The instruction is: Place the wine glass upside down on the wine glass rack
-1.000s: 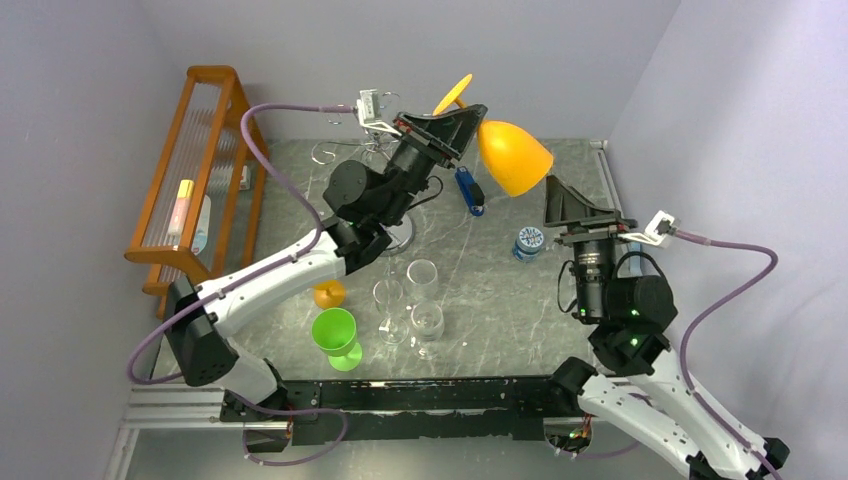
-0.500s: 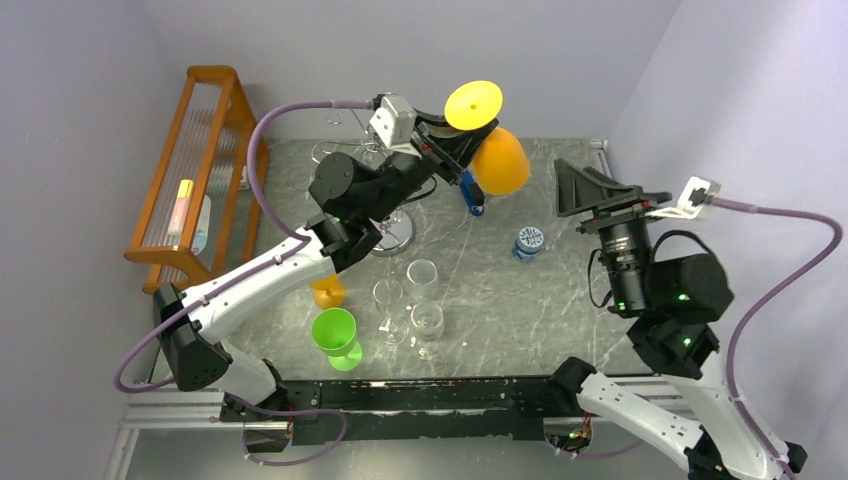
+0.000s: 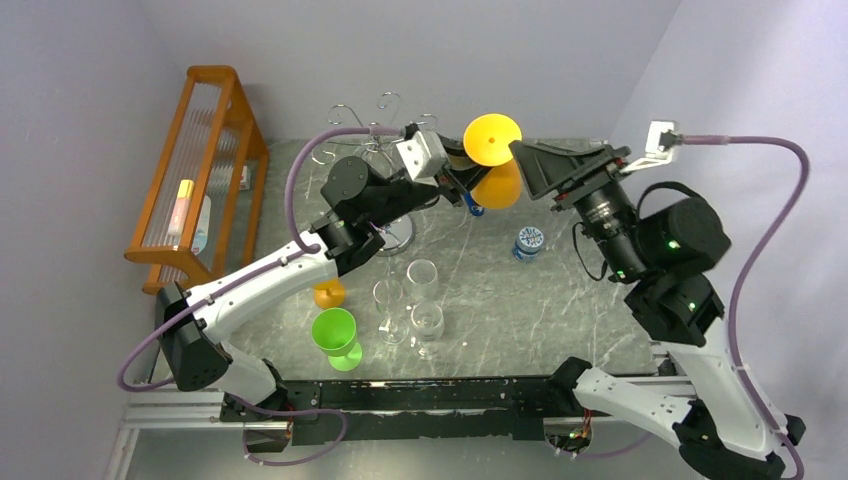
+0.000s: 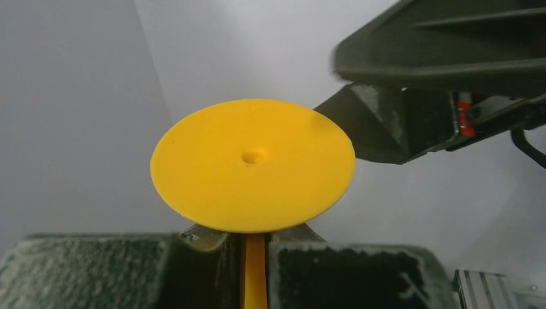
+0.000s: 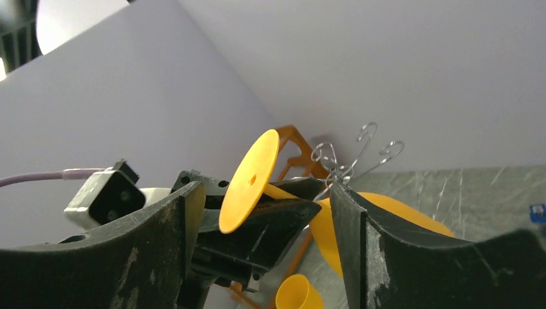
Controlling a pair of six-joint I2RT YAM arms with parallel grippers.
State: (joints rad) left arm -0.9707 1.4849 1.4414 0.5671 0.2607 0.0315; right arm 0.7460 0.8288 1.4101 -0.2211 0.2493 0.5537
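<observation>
An orange wine glass hangs upside down in the air, its round foot [image 3: 492, 140] on top and its bowl [image 3: 497, 187] below. My left gripper [image 3: 462, 165] is shut on the stem [image 4: 255, 270], just under the foot [image 4: 252, 165]. The chrome wine glass rack [image 3: 372, 140] stands behind and to the left, with its curled hooks [image 5: 351, 158] showing past the glass. My right gripper [image 3: 525, 170] is open and held high beside the foot on its right. In the right wrist view the foot [image 5: 250, 180] and the left gripper's fingers [image 5: 283, 215] sit between its jaws, touching neither.
An orange wooden shelf [image 3: 200, 170] stands along the left wall. On the table are a green cup [image 3: 335, 335], a small orange cup [image 3: 329, 293], three clear glasses [image 3: 422, 275], a blue round lid [image 3: 528, 243] and a blue tool [image 3: 470, 195].
The left arm has turned the orange glass from tilted to foot-up and drawn it a little toward me. The right arm has risen and swung left, bringing its open jaws up to the glass's foot.
</observation>
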